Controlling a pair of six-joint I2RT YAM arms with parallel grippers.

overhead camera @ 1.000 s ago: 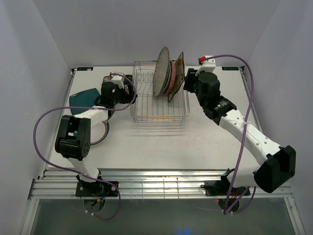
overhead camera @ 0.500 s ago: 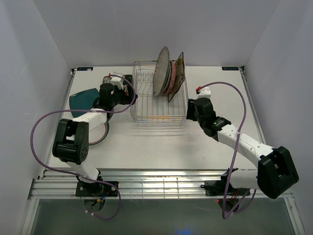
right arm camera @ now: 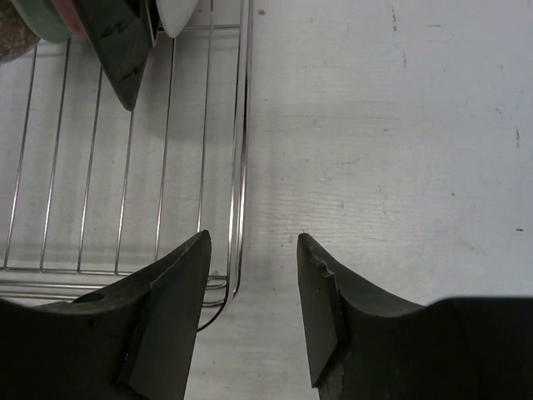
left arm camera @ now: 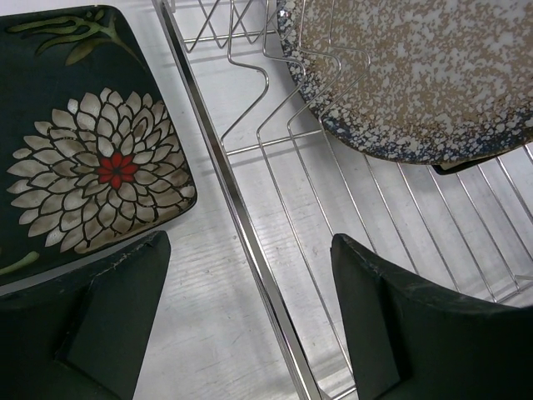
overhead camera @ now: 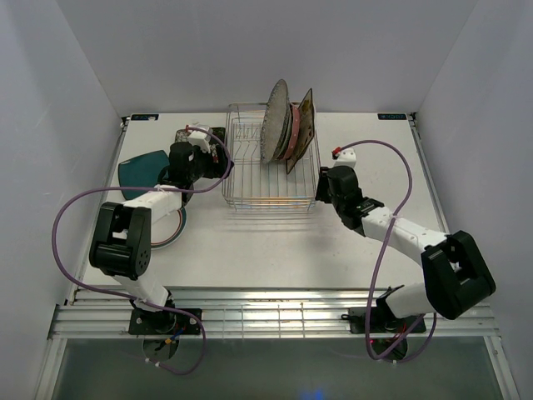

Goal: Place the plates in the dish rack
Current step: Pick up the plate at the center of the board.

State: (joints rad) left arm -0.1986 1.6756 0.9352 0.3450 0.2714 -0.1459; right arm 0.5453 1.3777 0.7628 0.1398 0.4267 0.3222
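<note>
On the table the dish rack is standing, carrying the grey speckled plate, a pink plate and a dark square plate on edge at its far right; a black floral plate is lying flat just beside its left rail. My left gripper is hovering astride that rail, fingers wide apart, gripping nothing, and my right gripper is hovering over the rack's near right corner, fingers likewise apart and empty.
</note>
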